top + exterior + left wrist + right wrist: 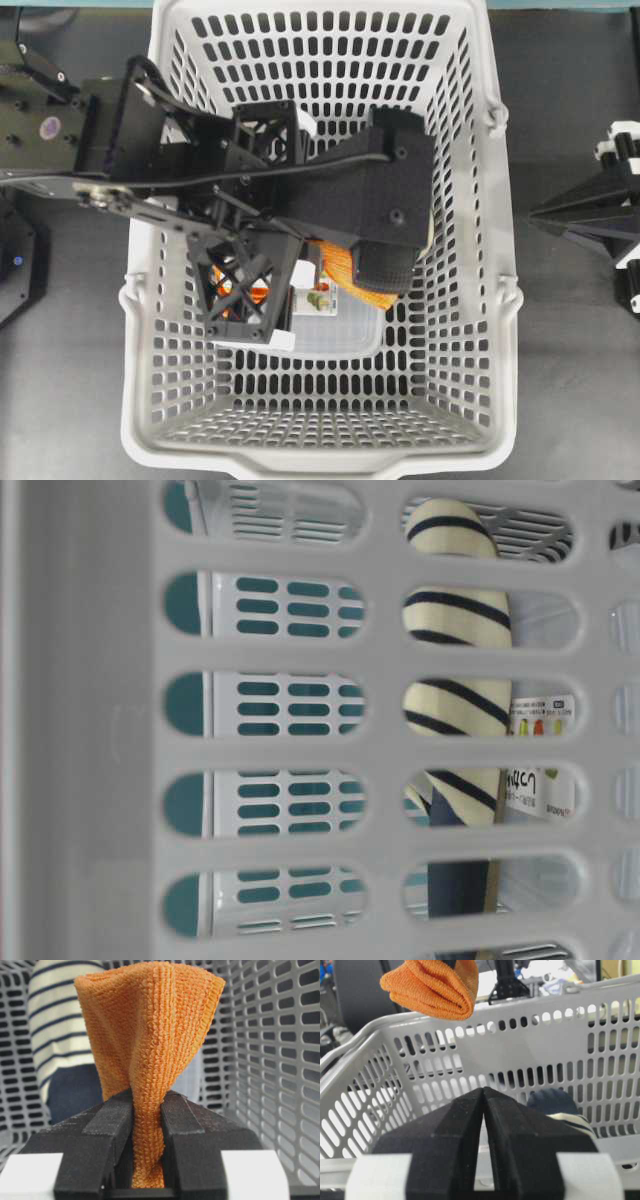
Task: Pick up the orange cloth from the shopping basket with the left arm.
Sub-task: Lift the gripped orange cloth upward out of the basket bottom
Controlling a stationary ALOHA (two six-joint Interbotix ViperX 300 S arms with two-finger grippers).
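The shopping basket (480,330) is taken as the landmark: it stands on the dark bench (570,360) and fills the middle of the overhead view. Reaching over its left rim and well into its middle is the left arm (300,180), whose jaws are clamped on the orange cloth (150,1045); in the left wrist view the cloth is pinched at its lower end between the two black fingers (107,1125) and fans out beyond them. In the right wrist view the cloth is seen hanging clear above the basket's rim, so the grasp is judged done and the lift well in hand. Inside the basket, a little right of its middle, the striped slipper (455,690) is left lying, with a small labelled packet (318,298) on the floor beside it. Outside the basket's right wall the right gripper (484,1097) is held with its jaws pressed together on nothing. For the next move, only a steady rise is called for, with the grip kept firm so that the cloth is not snagged on the rim.
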